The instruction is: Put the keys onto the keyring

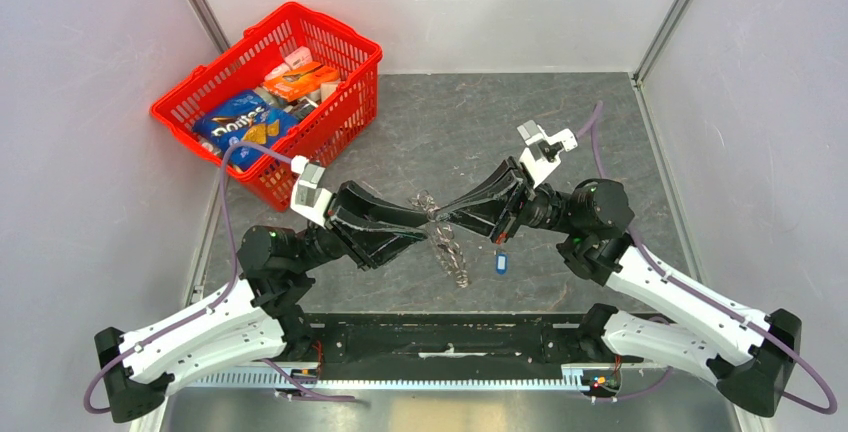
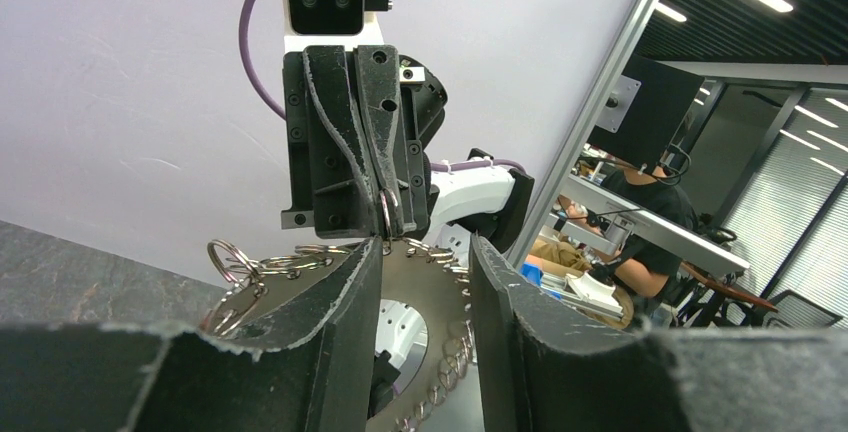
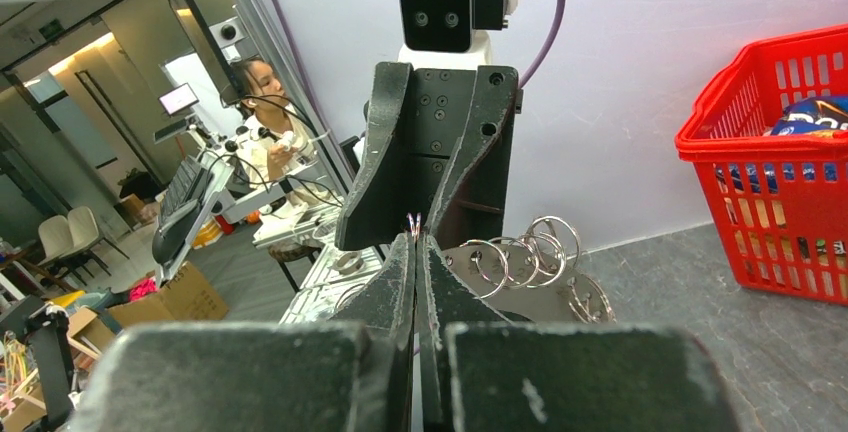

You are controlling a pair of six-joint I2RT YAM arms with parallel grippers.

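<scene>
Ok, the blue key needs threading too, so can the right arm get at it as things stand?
Probably not yet. The blue key lies uncovered on the table close to the right gripper, but that gripper is shut on a thin wire ring, so it would have to let go first.

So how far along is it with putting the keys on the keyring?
So far: the fanned wheel of silvery metal keys hangs between the arms. In hand: the right gripper is shut on a thin wire ring; the left gripper is closing at the wheel. Left: the small blue-headed key lies loose on the table.
</scene>
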